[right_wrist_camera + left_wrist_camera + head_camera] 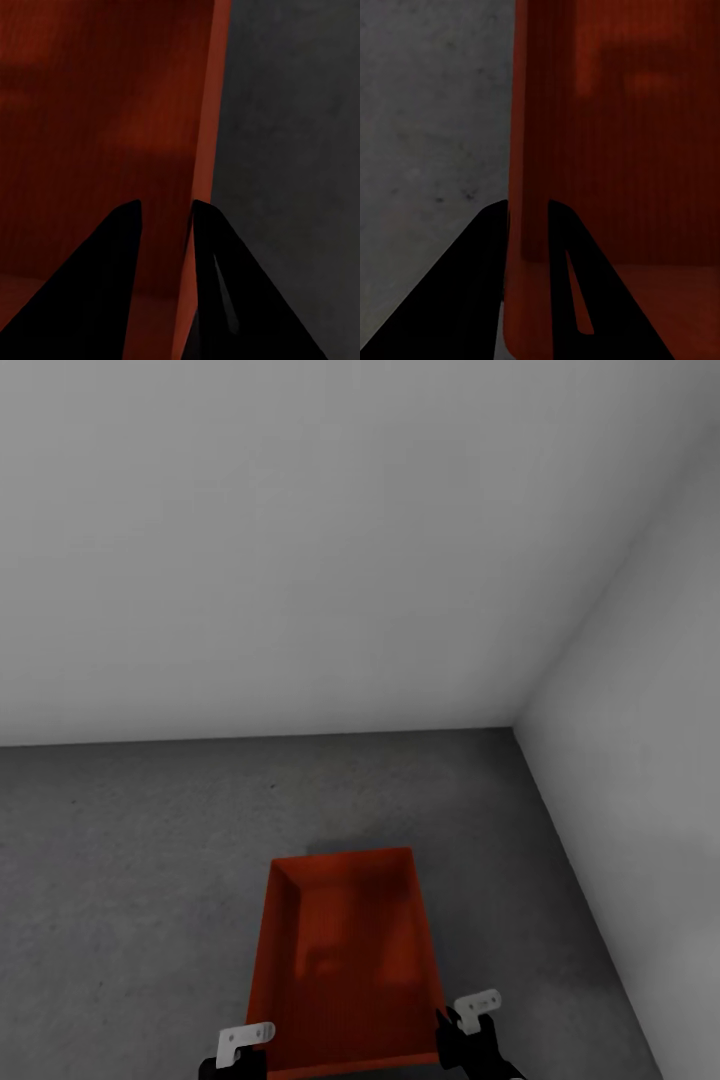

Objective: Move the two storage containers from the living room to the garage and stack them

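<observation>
Orange-red rectangular lidless bin [345,960] hangs between our grippers over the dark grey rough concrete floor [120,880], near the corner of the pale grey walls [300,540]. Left wrist: our left gripper [528,214] clamps one thin side wall. Right wrist: our right gripper [166,214] clamps the opposite wall.

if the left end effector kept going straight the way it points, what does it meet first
Nothing new: the left end effector already straddles the storage container's side wall, so it would slide along that wall. Beyond it, probably the grey floor; depth unclear.
</observation>
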You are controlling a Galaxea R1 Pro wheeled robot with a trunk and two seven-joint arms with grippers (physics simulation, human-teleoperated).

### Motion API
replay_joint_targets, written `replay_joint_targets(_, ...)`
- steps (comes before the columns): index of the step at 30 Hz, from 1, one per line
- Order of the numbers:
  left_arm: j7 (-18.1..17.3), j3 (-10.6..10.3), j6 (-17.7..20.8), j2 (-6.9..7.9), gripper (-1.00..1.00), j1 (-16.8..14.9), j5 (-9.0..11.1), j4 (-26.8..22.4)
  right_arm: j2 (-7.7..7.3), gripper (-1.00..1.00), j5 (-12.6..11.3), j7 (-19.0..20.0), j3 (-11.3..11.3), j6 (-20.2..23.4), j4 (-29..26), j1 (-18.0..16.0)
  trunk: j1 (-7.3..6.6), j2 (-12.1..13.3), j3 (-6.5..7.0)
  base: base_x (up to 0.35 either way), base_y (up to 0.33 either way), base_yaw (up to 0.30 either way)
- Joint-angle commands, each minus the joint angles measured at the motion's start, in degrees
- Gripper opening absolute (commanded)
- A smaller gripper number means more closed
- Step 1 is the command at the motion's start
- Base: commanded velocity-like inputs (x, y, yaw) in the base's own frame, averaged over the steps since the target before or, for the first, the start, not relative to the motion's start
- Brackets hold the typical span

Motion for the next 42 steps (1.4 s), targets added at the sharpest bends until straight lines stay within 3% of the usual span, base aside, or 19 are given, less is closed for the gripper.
replay_joint_targets(1, -0.6, 0.4, -0.2, -0.38, -1.0, 0.0, 0.6, 0.2, 3.34, -1.0, -0.5, 0.6, -0.5, -4.0, -0.1, 0.0, 0.22, -0.4, -0.21, 0.0, 0.0, 0.0)
replay_joint_targets(21, -0.6, 0.4, -0.2, -0.38, -1.0, 0.0, 0.6, 0.2, 3.34, -1.0, -0.6, 0.6, -0.5, -4.0, -0.1, 0.0, 4.61, -8.4, -3.8, 0.0, 0.0, 0.0)
replay_joint_targets(38, -0.6, 0.5, -0.3, -0.38, -1.0, 0.0, 0.6, 0.2, 3.34, -1.0, -0.7, 0.6, -0.5, -4.0, -0.1, 0.0, 4.61, -8.4, -3.8, 0.0, 0.0, 0.0)
replay_joint_targets(42, -0.6, 0.5, -0.3, -0.38, -1.0, 0.0, 0.6, 0.2, 3.34, -1.0, -0.7, 0.6, -0.5, -4.0, -0.1, 0.0, 5.49, -10.1, -4.52, 0.0, 0.0, 0.0)
